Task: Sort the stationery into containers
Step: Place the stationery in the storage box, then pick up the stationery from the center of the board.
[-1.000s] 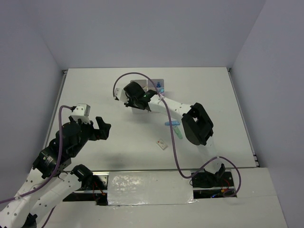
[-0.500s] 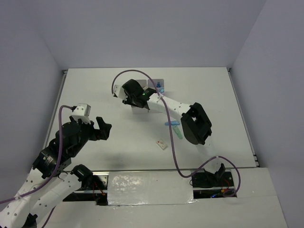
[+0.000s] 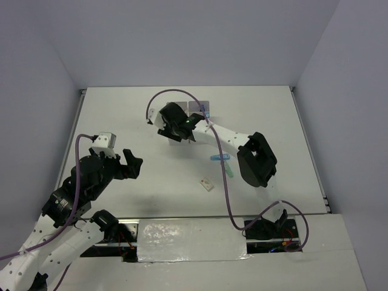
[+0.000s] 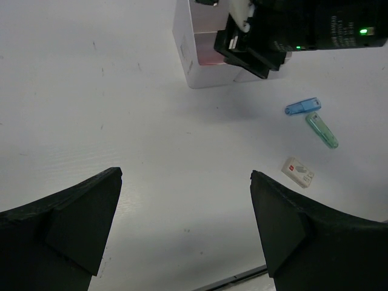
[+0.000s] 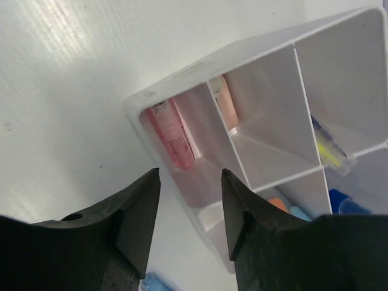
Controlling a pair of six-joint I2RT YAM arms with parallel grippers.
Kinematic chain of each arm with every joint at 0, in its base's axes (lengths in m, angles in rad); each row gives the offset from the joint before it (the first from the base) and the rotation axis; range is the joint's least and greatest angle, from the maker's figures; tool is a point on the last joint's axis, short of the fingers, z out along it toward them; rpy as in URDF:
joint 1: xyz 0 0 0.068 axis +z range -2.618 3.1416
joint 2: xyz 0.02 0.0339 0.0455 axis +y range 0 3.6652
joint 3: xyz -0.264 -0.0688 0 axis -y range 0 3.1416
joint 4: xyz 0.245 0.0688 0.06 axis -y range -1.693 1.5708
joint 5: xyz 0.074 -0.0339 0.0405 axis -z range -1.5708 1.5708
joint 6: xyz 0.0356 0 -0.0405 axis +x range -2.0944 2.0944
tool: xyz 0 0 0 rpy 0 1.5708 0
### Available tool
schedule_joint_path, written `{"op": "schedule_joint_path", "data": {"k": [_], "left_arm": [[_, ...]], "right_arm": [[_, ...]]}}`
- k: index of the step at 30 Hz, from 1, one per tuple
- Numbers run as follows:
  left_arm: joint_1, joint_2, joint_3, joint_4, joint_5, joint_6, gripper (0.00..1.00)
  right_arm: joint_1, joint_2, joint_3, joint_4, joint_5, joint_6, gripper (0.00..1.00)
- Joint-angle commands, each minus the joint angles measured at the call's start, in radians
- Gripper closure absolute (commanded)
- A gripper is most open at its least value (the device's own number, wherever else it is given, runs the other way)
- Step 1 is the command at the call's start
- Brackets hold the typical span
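Seen from overhead, the containers [image 3: 204,108] stand toward the far middle of the counter [image 3: 121,115], mostly hidden under the right arm. That arm reaches in from its bent elbow on the near right, and the right fingers [image 3: 180,130] point down over the block's near-left corner. To the near right of the containers lie three loose pieces. A blue marker [image 3: 219,157] has its long axis crosswise, a green marker [image 3: 228,170] just beside it runs toward the near edge, and a white eraser [image 3: 207,183] lies a little nearer and to the left. The left fingers [image 3: 132,162] hover well off to the near left of the containers with the arm folded back, so the right arm looks the nearer one. In the left wrist view the left fingers [image 4: 66,224] are spread wide with nothing between them. The containers [image 4: 194,66] are ahead and the loose pieces are off to their right. In the right wrist view the right fingers [image 5: 136,218] stand partly apart and empty. Below their gap is the corner compartment, where a pink marker [image 5: 173,136] leans against the wall. Neighbouring compartments hold what look like a paler pink piece, a yellow pen, and orange and blue items, though these are only partly visible. The next pick probably means drawing back toward the near right and turning the wrist to close across a marker's narrow side.
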Motion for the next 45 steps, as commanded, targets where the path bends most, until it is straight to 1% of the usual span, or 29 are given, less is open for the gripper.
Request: {"op": "schedule_joint_path", "data": {"k": [1,2,3,4,5,6,7,8,9,11,12,13,15,19,23,25,28,31,36,40,42,43,44,45], "left_arm": [[0.008,0.008,-0.006,0.040,0.009,0.020,0.01],[0.008,0.005,-0.004,0.040,0.007,0.019,0.01],[0.008,0.002,-0.004,0.040,0.003,0.017,0.01],[0.008,-0.001,-0.006,0.039,0.002,0.019,0.01],[0.009,-0.006,-0.007,0.040,0.001,0.016,0.01],[0.009,-0.007,-0.007,0.040,-0.002,0.016,0.01],[0.009,-0.009,-0.006,0.039,-0.004,0.014,0.01],[0.011,-0.010,-0.007,0.040,-0.005,0.013,0.01],[0.011,-0.010,-0.007,0.039,-0.008,0.013,0.01],[0.012,-0.007,-0.009,0.039,-0.005,0.011,0.01],[0.012,-0.007,-0.009,0.039,-0.007,0.011,0.01],[0.011,-0.006,-0.007,0.039,-0.005,0.011,0.01],[0.011,0.002,-0.007,0.037,-0.004,0.010,0.01],[0.011,0.008,-0.009,0.040,0.007,0.013,0.01],[0.012,0.010,-0.009,0.040,0.009,0.013,0.01],[0.011,0.016,-0.009,0.040,0.007,0.011,0.01],[0.011,0.022,-0.007,0.040,0.009,0.013,0.01],[0.011,0.034,-0.006,0.039,0.010,0.013,0.01],[0.011,0.042,-0.006,0.040,0.015,0.014,0.01],[0.012,0.046,-0.007,0.042,0.018,0.014,0.01],[0.012,0.048,-0.007,0.043,0.022,0.017,0.01],[0.012,0.048,-0.007,0.043,0.024,0.019,0.01],[0.012,0.050,-0.006,0.043,0.025,0.020,0.01],[0.012,0.050,-0.007,0.045,0.027,0.020,0.01]], "right_arm": [[0.000,-0.224,-0.055,0.061,-0.054,0.109,0.47],[-0.011,-0.262,-0.089,0.084,-0.061,0.141,0.44],[-0.021,-0.305,-0.171,0.107,-0.081,0.218,0.42],[-0.031,-0.395,-0.222,0.152,-0.090,0.265,0.39],[-0.053,-0.439,-0.273,0.176,-0.097,0.315,0.33],[-0.066,-0.484,-0.375,0.192,-0.081,0.370,0.06],[-0.081,-0.561,-0.422,0.189,-0.077,0.477,0.03],[-0.119,-0.592,-0.504,0.172,-0.077,0.526,0.02],[-0.136,-0.642,-0.542,0.128,-0.074,0.621,0.02],[-0.182,-0.675,-0.638,0.076,-0.066,0.694,0.02],[-0.234,-0.683,-0.660,0.016,-0.075,0.717,0.03],[-0.256,-0.684,-0.678,-0.013,-0.068,0.753,0.04],[-0.299,-0.684,-0.738,-0.067,-0.046,0.777,0.06],[-0.304,-0.697,-0.813,-0.083,-0.044,0.769,0.09],[-0.299,-0.678,-0.817,-0.104,-0.058,0.786,0.11],[-0.299,-0.661,-0.833,-0.090,-0.108,0.774,0.12],[-0.296,-0.629,-0.846,-0.066,-0.129,0.760,0.13],[-0.295,-0.594,-0.840,-0.060,-0.121,0.752,0.15],[-0.295,-0.530,-0.817,-0.046,-0.084,0.742,0.22],[-0.295,-0.462,-0.795,-0.040,-0.089,0.740,0.26],[-0.288,-0.428,-0.792,-0.027,-0.095,0.746,0.35],[-0.275,-0.412,-0.793,-0.014,-0.095,0.748,0.41],[-0.269,-0.402,-0.797,-0.006,-0.095,0.749,0.43],[-0.262,-0.393,-0.797,0.000,-0.095,0.752,0.49]]}}
